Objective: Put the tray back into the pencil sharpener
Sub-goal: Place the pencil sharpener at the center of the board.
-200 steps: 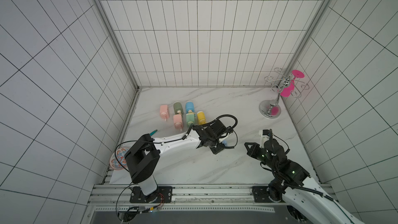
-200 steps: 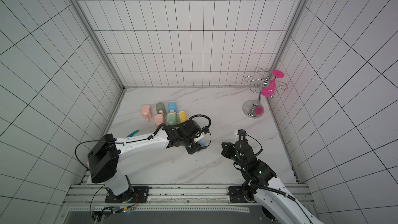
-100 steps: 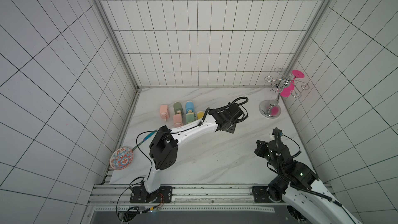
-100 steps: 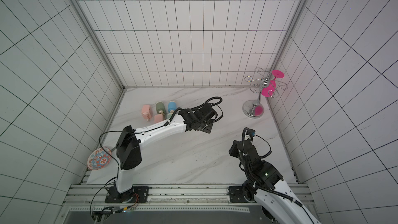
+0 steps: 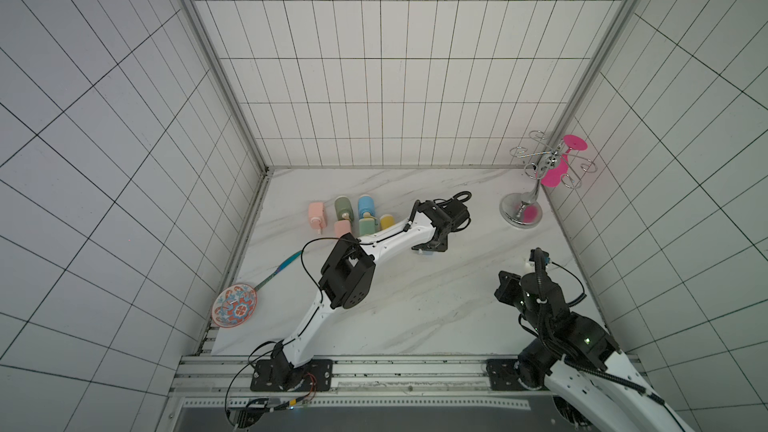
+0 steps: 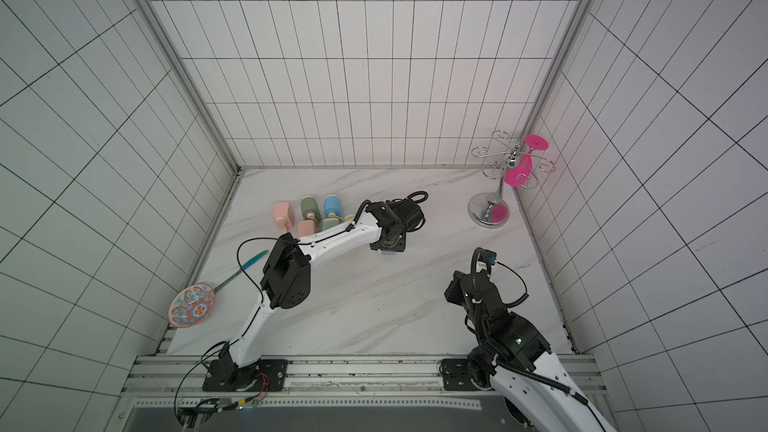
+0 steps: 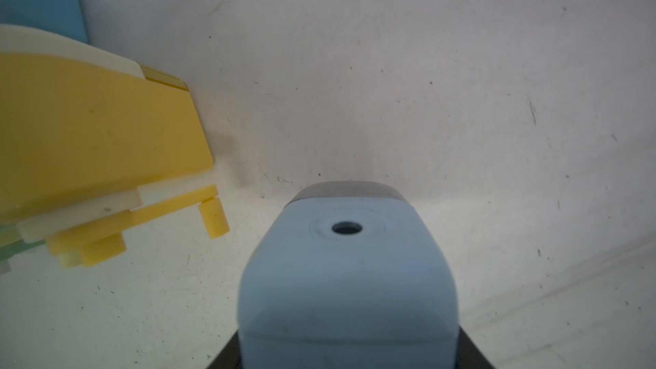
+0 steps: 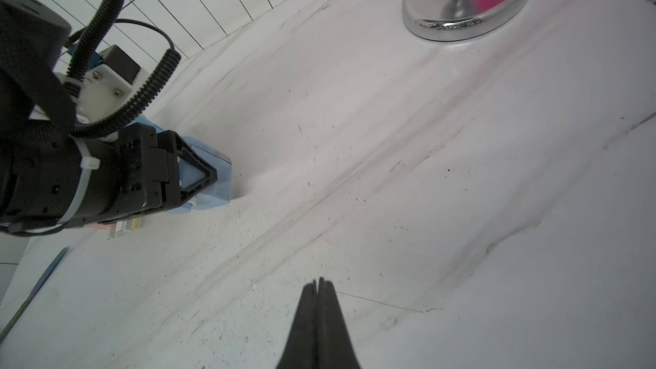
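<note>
My left gripper [image 5: 428, 252] is shut on the light blue pencil sharpener [image 7: 346, 278], its fingers on the two sides. The sharpener's pencil hole faces the left wrist camera. It is low at the marble table [image 5: 415, 305], right of centre. Both top views show only a blue edge [image 6: 388, 255] under the gripper. A grey part [image 7: 346, 189] sits flush at the sharpener's far end in the left wrist view. No loose tray shows in any view. My right gripper [image 8: 320, 282] is shut and empty, over the front right of the table, well apart from the sharpener [image 8: 216, 175].
A cluster of pastel sharpeners [image 5: 353, 218] lies just left of the held one, the yellow one [image 7: 99, 129] closest. A chrome glass rack [image 5: 521, 214] with a pink glass [image 5: 555, 174] stands back right. A patterned plate [image 5: 234, 305] and a blue-green stick [image 5: 282, 270] lie left.
My left arm carried the sharpener from the table's middle toward the back, beside the pastel cluster, lowering its elbow. The right arm shifted only slightly.
</note>
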Action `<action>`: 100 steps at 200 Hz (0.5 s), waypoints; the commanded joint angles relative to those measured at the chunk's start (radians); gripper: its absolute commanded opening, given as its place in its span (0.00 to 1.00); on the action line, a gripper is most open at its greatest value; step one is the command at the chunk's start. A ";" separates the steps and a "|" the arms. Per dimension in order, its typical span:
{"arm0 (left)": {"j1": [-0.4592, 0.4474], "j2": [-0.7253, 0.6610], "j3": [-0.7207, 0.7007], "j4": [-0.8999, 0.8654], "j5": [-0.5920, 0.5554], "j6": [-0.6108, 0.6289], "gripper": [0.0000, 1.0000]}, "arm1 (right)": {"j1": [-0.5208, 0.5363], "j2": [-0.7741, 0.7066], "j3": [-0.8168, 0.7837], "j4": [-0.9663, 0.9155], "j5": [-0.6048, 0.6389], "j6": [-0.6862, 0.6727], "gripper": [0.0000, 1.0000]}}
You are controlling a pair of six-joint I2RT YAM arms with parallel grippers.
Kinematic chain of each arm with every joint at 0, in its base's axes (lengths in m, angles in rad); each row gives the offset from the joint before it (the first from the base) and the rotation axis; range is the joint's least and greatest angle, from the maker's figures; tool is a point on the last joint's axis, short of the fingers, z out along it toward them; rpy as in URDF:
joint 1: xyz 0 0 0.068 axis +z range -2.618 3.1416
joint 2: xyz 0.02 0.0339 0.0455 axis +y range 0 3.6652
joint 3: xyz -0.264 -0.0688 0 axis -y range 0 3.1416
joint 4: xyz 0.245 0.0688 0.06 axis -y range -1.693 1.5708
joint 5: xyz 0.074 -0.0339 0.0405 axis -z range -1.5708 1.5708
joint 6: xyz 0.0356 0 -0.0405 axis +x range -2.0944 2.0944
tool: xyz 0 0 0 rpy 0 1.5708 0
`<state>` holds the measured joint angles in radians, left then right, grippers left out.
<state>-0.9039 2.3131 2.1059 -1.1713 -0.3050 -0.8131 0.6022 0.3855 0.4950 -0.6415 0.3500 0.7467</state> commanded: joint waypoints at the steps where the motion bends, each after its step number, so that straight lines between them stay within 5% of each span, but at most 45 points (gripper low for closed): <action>1: 0.019 0.025 0.062 0.027 -0.052 -0.053 0.02 | -0.005 -0.013 0.013 -0.029 0.027 0.007 0.01; 100: 0.093 0.120 0.116 0.113 -0.017 -0.096 0.08 | -0.005 -0.011 0.002 -0.040 0.030 0.007 0.01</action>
<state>-0.8154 2.4023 2.1685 -1.0973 -0.3019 -0.8799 0.6022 0.3805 0.4950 -0.6556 0.3538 0.7467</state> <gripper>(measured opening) 0.575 0.050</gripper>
